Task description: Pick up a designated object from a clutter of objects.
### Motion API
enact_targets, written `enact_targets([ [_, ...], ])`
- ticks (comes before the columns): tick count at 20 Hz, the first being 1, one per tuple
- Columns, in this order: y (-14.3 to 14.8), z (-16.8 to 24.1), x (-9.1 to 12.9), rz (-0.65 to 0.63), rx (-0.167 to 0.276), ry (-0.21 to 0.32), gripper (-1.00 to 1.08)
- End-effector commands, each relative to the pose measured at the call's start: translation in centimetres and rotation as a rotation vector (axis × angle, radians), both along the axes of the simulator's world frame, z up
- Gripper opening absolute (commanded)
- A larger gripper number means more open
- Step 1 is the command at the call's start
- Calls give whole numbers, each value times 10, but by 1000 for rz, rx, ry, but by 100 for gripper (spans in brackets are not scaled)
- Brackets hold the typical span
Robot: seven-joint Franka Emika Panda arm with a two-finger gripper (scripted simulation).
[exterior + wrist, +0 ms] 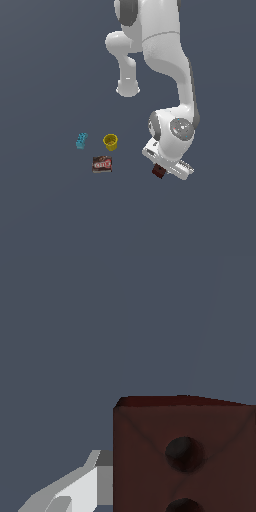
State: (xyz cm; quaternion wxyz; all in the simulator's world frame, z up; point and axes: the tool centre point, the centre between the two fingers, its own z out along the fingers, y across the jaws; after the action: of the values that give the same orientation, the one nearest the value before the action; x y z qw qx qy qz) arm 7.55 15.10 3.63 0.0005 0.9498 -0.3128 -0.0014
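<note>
The designated object (158, 171), a small dark reddish-brown block, sits just under the white hand at the exterior view's right, apart from the clutter. My gripper (161, 168) is shut on it. In the wrist view the block (185, 456) fills the near corner, with two dark dots on its face. One light-grey finger (82, 486) presses against its side, and the other finger is out of frame. The rest of the clutter of objects lies to the exterior view's left: a cyan toothed piece (81, 141), a yellow cup (110, 142) and a brown labelled packet (102, 164).
The arm's white base post (128, 87) stands behind the objects on a plain dark grey floor (50, 215). The arm's elbow and forearm (172, 75) rise above the hand.
</note>
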Motion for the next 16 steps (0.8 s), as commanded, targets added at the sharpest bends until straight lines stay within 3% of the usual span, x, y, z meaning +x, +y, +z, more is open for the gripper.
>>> enact_targets([
  [1, -2, 9, -3, 0, 1, -3, -100],
  [16, -33, 99, -56, -1, 3, -2, -100],
])
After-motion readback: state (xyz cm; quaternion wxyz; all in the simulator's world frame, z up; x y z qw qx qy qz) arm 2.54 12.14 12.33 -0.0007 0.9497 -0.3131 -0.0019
